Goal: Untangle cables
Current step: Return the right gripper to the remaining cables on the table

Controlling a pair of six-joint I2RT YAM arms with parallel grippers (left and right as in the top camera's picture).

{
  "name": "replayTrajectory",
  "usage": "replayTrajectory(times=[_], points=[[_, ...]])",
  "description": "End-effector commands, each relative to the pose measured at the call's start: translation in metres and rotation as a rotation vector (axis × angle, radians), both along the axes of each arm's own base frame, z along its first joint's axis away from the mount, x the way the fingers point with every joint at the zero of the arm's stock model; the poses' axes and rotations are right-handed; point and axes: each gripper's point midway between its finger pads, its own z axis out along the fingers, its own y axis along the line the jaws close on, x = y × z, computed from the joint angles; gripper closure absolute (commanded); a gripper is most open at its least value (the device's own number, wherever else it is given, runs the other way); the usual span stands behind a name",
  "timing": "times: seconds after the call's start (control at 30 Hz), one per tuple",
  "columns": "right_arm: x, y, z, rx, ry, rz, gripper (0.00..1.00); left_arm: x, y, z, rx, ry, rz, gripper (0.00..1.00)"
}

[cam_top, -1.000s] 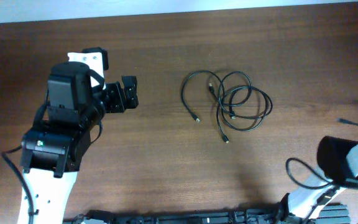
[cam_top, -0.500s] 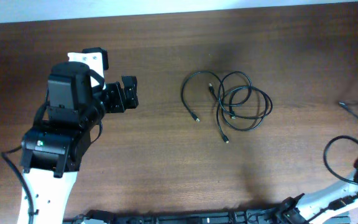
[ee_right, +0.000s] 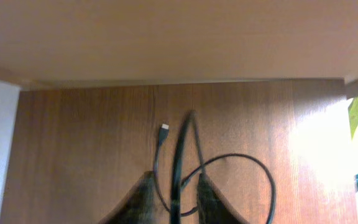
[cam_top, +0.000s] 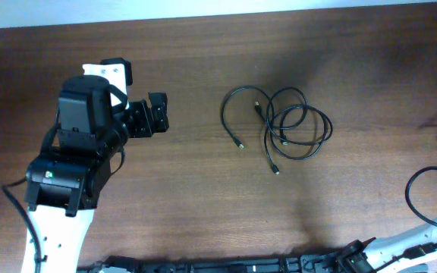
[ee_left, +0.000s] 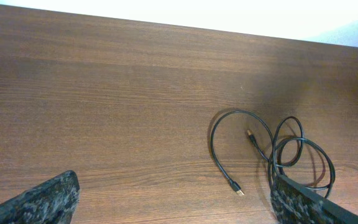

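Shows tangled thin black cables (cam_top: 279, 125) midway across brown wooden table (cam_top: 203, 197), bundle stretched left-right, two plug ends pointing nearward. Shows left gripper (cam_top: 160, 114) wide open, well apart. Cannot tell whether blurred right gripper (ee_right: 174, 202) grips.

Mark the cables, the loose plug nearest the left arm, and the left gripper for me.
cables (cam_top: 275, 114): overhead view, on the crossing where the loops overlap.
loose plug (cam_top: 241, 145): overhead view, on the tip ending the leftmost strand.
left gripper (cam_top: 158, 114): overhead view, midway between its open fingertips.
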Motion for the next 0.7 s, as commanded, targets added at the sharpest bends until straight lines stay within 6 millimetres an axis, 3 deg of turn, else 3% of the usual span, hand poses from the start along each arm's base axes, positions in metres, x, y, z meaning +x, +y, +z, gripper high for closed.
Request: replayTrajectory(times=[0.0,0.07,0.37,0.47,0.67], points=[[0.011,0.004,-0.012,0.027,0.030,0.065,0.57,0.002,0.003,0.005,0.015,-0.019,0.004,0.01],[0.014,0.005,-0.019,0.051,0.040,0.077,0.41,0.002,0.003,0.005,0.015,-0.019,0.004,0.01],[0.025,0.016,-0.038,0.117,0.062,0.156,0.23,0.002,0.003,0.005,0.015,-0.019,0.004,0.01],[0.052,0.036,-0.045,0.153,0.043,0.354,0.23,0.002,0.003,0.005,0.015,-0.019,0.004,0.01],[0.107,0.093,-0.062,0.203,0.044,0.723,0.22,0.002,0.003,0.005,0.015,-0.019,0.004,0.01]])
